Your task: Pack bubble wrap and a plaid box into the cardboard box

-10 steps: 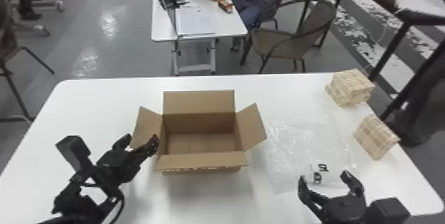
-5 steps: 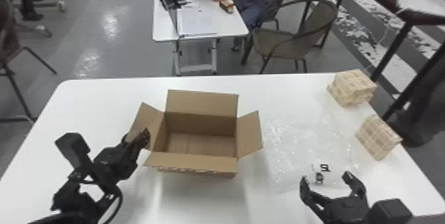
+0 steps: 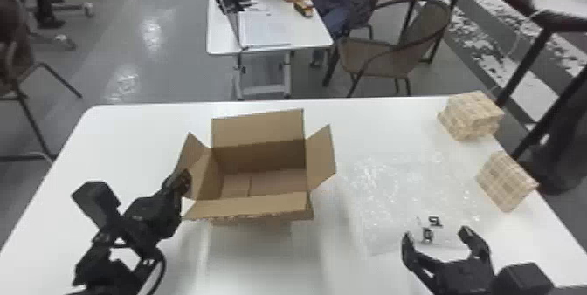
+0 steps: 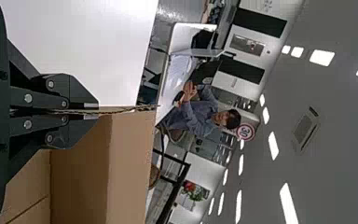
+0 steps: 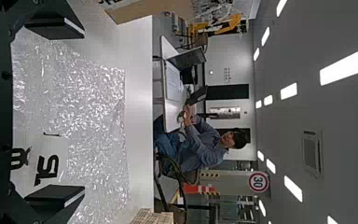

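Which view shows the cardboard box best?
The head view: it shows the cardboard box with all four flaps spread and its inside visible. The left wrist view shows part of it up close, one edge pinched in the left claw. The right wrist view shows a small piece of it.

Sign (image 5: 259, 182): "30" (bubble wrap (image 5: 98, 107) print unclear)

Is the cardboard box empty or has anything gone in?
Empty, as far as visible: the head view shows bare floor inside the cardboard box, with the bubble wrap on the table beside it.
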{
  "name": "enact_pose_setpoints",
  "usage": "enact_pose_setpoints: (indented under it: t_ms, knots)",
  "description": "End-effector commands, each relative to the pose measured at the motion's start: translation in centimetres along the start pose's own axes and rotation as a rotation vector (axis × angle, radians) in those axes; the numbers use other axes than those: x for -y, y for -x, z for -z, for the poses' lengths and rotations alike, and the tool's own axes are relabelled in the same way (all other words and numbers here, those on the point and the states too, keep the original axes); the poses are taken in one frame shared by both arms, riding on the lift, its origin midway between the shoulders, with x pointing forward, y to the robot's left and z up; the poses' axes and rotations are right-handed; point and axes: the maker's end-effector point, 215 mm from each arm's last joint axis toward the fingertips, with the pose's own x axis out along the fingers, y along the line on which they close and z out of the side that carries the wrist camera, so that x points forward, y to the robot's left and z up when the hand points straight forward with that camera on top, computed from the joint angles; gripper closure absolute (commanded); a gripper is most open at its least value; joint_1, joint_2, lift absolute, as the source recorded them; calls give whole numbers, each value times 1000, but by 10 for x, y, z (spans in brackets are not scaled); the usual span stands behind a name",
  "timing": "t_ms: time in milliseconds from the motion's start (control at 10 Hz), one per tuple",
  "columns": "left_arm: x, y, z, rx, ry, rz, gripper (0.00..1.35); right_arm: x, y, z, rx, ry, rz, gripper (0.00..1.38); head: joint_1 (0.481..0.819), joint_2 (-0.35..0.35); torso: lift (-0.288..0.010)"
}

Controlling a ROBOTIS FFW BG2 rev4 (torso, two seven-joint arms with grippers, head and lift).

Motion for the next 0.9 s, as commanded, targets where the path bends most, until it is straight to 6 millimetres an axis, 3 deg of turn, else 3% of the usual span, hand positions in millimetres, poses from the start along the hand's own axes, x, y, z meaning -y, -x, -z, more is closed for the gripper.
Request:
enact_pose_setpoints:
  t_ms: [0,300,500,700,800]
  knots:
    - [5,4,-3,16,-3,-11,1165,1,-1,-2,4,1,1,122,695,-24,-73]
    - [18,0,-10,43,-4,8,1164,6,-3,-1,-9,-16,16,122,695,-34,-73]
    - [22,0,-13,56,2,13,1165,16,-14,-5,-57,-44,65,122,695,-48,-73]
    - [24,-1,-15,61,1,11,1165,30,-31,-39,-78,4,139,122,695,-60,-73]
    - [25,-1,-17,65,-1,10,1164,38,-41,-46,-126,26,155,122,695,-67,-73]
